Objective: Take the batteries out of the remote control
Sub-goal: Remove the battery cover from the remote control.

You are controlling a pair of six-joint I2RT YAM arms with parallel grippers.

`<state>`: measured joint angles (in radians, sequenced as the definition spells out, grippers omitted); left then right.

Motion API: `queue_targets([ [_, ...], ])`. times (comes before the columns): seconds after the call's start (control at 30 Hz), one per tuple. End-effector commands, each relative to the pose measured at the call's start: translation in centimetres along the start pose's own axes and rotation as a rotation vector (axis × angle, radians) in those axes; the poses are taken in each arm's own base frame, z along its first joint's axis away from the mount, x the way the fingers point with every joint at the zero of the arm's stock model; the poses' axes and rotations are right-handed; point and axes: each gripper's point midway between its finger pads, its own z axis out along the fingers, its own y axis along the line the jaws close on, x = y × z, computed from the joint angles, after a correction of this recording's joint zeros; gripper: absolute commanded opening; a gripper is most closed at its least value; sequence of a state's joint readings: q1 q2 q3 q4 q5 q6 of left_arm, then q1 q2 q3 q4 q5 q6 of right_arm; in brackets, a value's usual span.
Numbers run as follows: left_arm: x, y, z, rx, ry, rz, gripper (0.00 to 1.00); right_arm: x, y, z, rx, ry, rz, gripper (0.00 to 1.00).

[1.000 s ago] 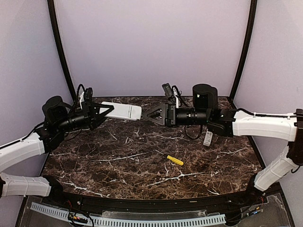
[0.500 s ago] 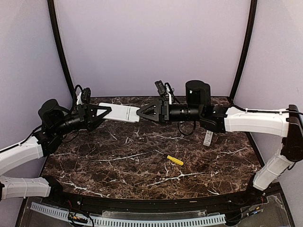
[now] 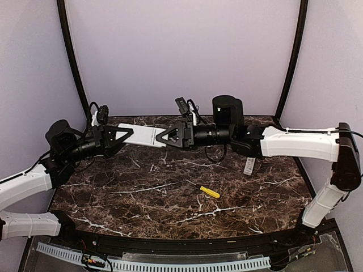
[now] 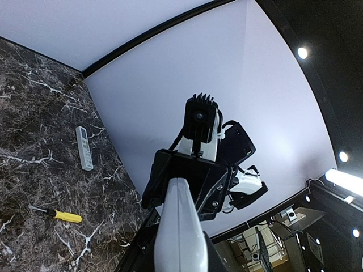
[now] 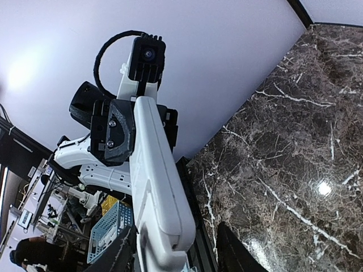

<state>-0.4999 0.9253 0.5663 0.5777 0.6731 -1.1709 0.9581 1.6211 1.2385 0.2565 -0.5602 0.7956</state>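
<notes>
A white remote control [image 3: 148,135] hangs level above the back of the table, and my left gripper [image 3: 131,131] is shut on its left end. My right gripper [image 3: 160,137] is open, its jaws astride the remote's right end. In the right wrist view the remote [image 5: 156,170] runs up between my fingers, and a gap shows between it and the right finger [image 5: 227,249]. The remote [image 4: 178,226] fills the bottom of the left wrist view, pointing at the right gripper's black body. No batteries show in any view.
A yellow-handled screwdriver [image 3: 209,191] lies on the dark marble table [image 3: 142,198] right of centre. A slim white piece [image 3: 249,165] lies further right, under the right arm. A black curved frame and pale walls close off the back and sides.
The right arm has reached left until its jaws straddle the remote's free end, and the jaws have narrowed. The left gripper has kept hold of the remote, shifting slightly.
</notes>
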Motion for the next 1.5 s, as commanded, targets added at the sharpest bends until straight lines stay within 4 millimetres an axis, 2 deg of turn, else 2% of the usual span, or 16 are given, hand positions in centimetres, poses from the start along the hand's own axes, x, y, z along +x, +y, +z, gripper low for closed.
queue_targets([
  [0.0,-0.2,-1.4,-0.5,0.052,-0.016,0.052,0.00,-0.2,0.4,0.5,-0.002,0.003,-0.009,0.42],
  [0.17,-0.2,-1.6,-0.6,0.057,-0.020,0.055,0.00,-0.1,-0.2,0.2,0.007,0.001,0.008,0.20],
  [0.23,-0.2,-1.6,-0.6,0.055,-0.020,0.056,0.00,0.0,-0.3,0.1,0.007,0.001,0.018,0.14],
  [0.53,-0.3,-1.6,-0.7,0.049,-0.026,0.063,0.00,-0.1,-1.0,-0.7,0.028,-0.009,0.031,0.04],
  [0.7,-0.4,-1.4,-0.8,0.035,-0.032,0.076,0.00,-0.2,-1.2,-1.2,0.034,-0.015,0.039,0.03],
  [0.83,-0.4,-1.4,-0.8,0.029,-0.031,0.085,0.00,-0.2,-1.1,-1.6,0.031,-0.020,0.039,0.07],
  [1.47,-0.4,-0.8,-1.0,0.002,-0.044,0.085,0.00,-0.4,-0.7,-1.9,0.018,-0.026,0.045,0.13],
])
